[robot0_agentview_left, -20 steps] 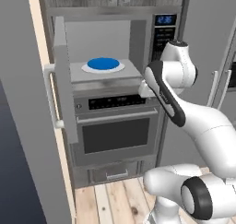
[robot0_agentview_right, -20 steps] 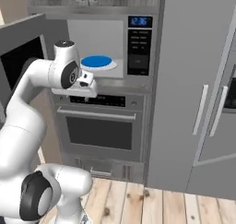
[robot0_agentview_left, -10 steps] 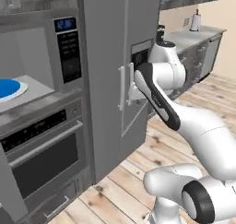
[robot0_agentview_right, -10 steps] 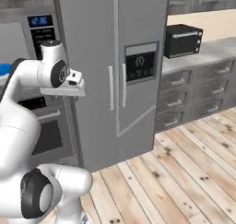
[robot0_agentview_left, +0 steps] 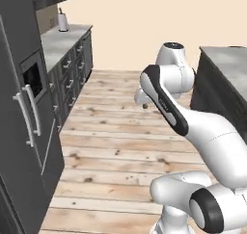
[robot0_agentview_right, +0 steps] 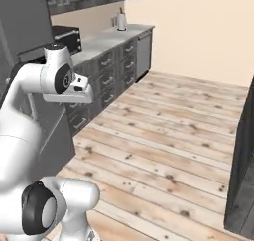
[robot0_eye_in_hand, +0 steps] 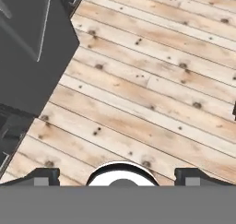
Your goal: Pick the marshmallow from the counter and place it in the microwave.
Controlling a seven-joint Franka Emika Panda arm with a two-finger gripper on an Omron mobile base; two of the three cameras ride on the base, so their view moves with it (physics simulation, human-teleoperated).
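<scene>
Along the wall, light grey counter (robot0_agentview_right: 101, 39)

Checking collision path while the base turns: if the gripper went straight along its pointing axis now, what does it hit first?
Likely the wooden floor: the gripper points down at bare planks, nothing between. The dark cabinet sits off to the side. Depth unclear.
</scene>
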